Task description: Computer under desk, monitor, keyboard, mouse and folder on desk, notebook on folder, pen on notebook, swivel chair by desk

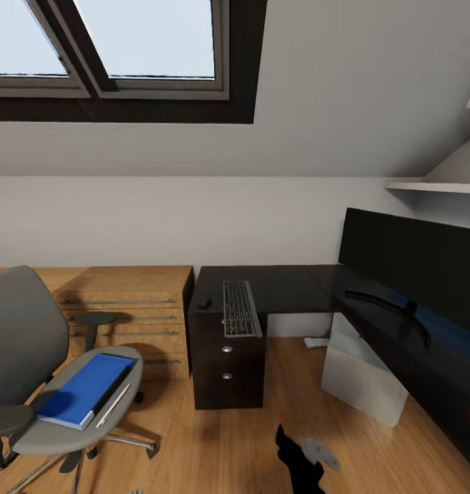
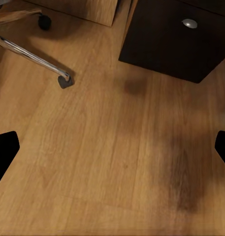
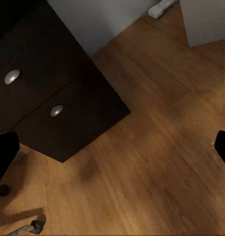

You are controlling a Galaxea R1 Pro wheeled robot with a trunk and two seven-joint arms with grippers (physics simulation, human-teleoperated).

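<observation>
While the head view puts the blue folder (image 1: pixel 84 387) flat on the swivel chair (image 1: pixel 29 357) seat at eight o'clock, well apart from the bench (image 1: pixel 276 288), it looks light, stiff and slick, best pinched at its overhanging edge. Left wrist view: left claw (image 2: pixel 112 147) spread wide over bare floor (image 2: pixel 117 162). Right wrist view: right claw (image 3: pixel 112 147) likewise agape, empty.

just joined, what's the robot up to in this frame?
Nothing is being handled. Both grippers are open over bare wooden floor in front of the black drawer unit. The blue folder lies on the swivel chair seat with a white pen beside it. The keyboard and mouse are on the desk, the monitor stands on the desk's right wing, and the computer sits on the floor under it.
</observation>
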